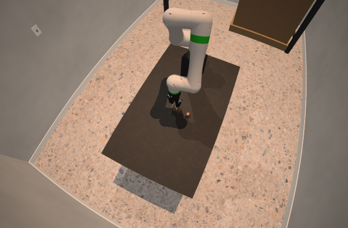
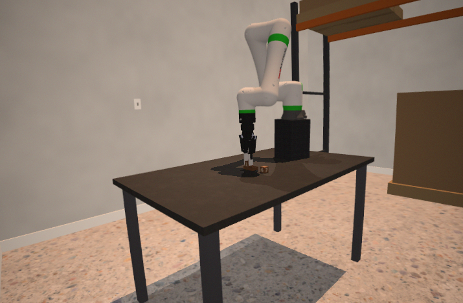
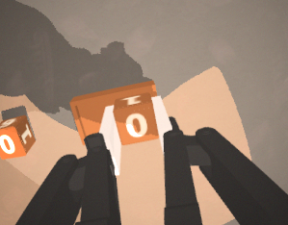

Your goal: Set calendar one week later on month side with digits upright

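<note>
My gripper [image 3: 136,115] [image 1: 175,105] [image 2: 248,160] points straight down and is shut on an orange cube [image 3: 138,123] with a white 0 on the face toward the wrist camera. The cube is at the small orange tray [image 3: 89,115] [image 1: 177,109] [image 2: 250,168], which lies on the dark table [image 1: 152,150] [image 2: 203,193]. I cannot tell whether the cube touches the tray's floor. A second orange cube [image 3: 11,139] [image 1: 188,114] [image 2: 263,169] stands on the table beside the tray, apart from it, and also shows a 0.
The arm's black pedestal [image 2: 291,139] [image 1: 185,64] stands at the far end of the table behind the tray. A shelf rack [image 2: 326,89] and a large brown crate [image 2: 435,142] stand off the table.
</note>
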Robot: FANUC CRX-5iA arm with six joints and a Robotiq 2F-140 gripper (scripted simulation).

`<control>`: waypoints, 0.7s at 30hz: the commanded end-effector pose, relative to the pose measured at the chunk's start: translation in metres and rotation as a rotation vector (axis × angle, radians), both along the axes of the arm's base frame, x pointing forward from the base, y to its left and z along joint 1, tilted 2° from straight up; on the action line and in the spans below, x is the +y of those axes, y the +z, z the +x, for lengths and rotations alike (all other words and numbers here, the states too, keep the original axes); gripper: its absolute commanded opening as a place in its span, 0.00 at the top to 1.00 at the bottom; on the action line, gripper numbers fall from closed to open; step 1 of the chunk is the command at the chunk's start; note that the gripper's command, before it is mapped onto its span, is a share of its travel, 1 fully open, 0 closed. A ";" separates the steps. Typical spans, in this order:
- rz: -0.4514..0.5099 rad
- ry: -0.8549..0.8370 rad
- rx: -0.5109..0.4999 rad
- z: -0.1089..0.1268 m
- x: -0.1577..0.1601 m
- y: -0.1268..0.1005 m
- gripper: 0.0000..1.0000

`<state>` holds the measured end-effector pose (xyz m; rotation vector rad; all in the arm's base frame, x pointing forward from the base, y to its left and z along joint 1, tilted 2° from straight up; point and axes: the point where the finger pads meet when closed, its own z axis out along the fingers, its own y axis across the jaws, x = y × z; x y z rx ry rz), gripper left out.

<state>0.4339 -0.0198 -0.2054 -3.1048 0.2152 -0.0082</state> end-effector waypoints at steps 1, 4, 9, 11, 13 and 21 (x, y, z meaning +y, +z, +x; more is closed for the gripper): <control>0.000 0.000 0.000 0.000 0.000 -0.001 0.83; 0.000 0.000 0.000 0.000 0.000 -0.002 0.83; 0.000 0.000 0.000 0.000 0.000 -0.003 0.83; 0.000 0.000 0.000 0.000 0.000 -0.003 0.83; 0.000 0.000 0.000 0.000 0.000 -0.003 0.83; 0.000 0.000 0.000 0.000 0.000 -0.003 0.83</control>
